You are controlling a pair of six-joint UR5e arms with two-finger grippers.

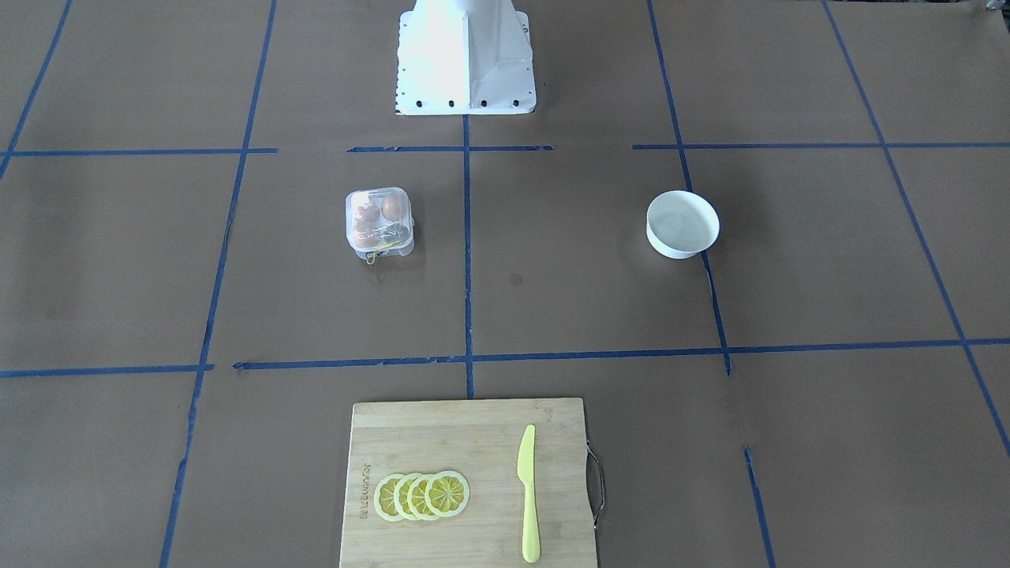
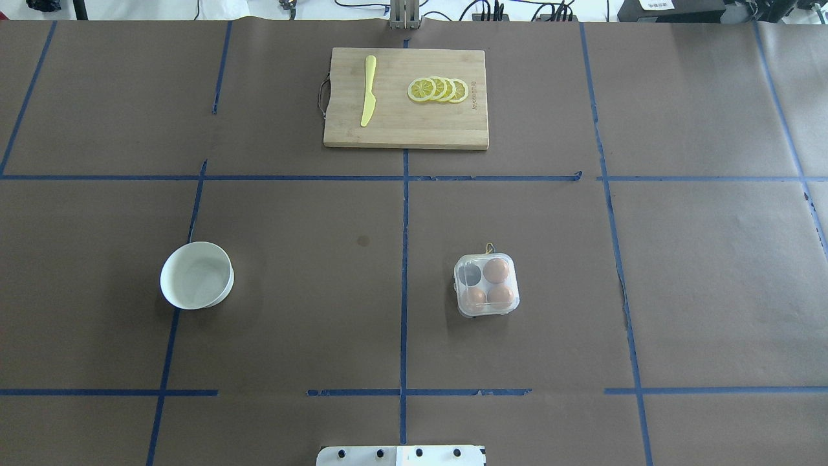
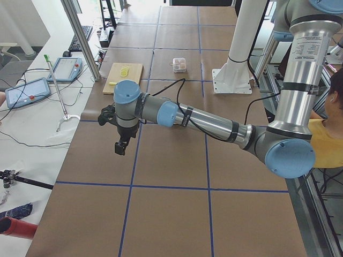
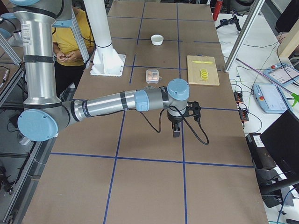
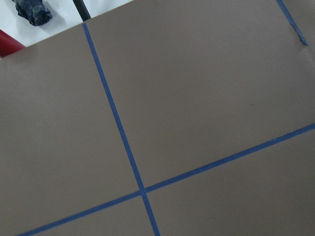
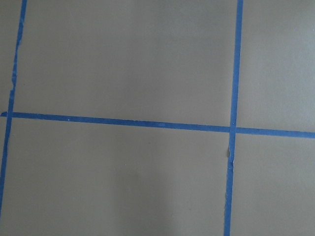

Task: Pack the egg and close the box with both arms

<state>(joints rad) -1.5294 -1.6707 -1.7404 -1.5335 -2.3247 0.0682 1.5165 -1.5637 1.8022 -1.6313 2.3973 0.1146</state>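
The box (image 2: 486, 285) stands on the bench (image 2: 291, 323), on the robot's right side, with its clear lid down. Three eggs (image 2: 496, 270) lie in three of its four cells. The white bowl (image 2: 226, 285) is well apart, on the left side. The left gripper (image 3: 120, 149) and the right gripper (image 4: 176, 133) hang over bare bench, far from the box. They show only from the side, so I cannot tell how their jaws stand.

Shows the left arm (image 3: 209, 122) stretched across the desk's near end, left gripper (image 3: 119, 149) hanging toward the edge opposite the robot, opening unclear. Farther along: the box (image 3: 179, 65) mid-desk, cutting board (image 3: 130, 81) at that edge.
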